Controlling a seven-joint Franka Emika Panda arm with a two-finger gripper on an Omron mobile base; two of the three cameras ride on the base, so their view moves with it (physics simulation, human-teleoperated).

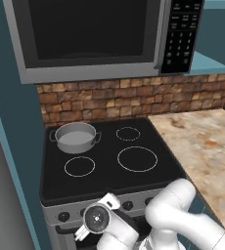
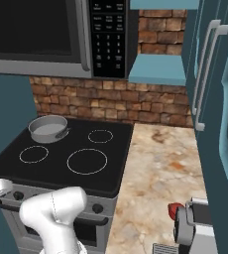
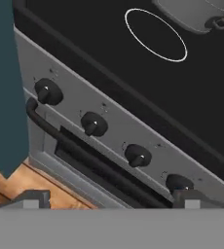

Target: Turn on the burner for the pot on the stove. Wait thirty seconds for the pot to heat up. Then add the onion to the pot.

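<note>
Gripper low before stove front, jaws spread wide, holding nothing, facing row of black knobs. Pot sits on rear-left burner. Onion rests on counter right of stove, well apart from pot.

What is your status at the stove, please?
Pincer open, empty, facing the knobs on the stove front. Pot on rear-left burner; onion on the counter. Nothing in the way.

pot on stove; onion on counter
</note>
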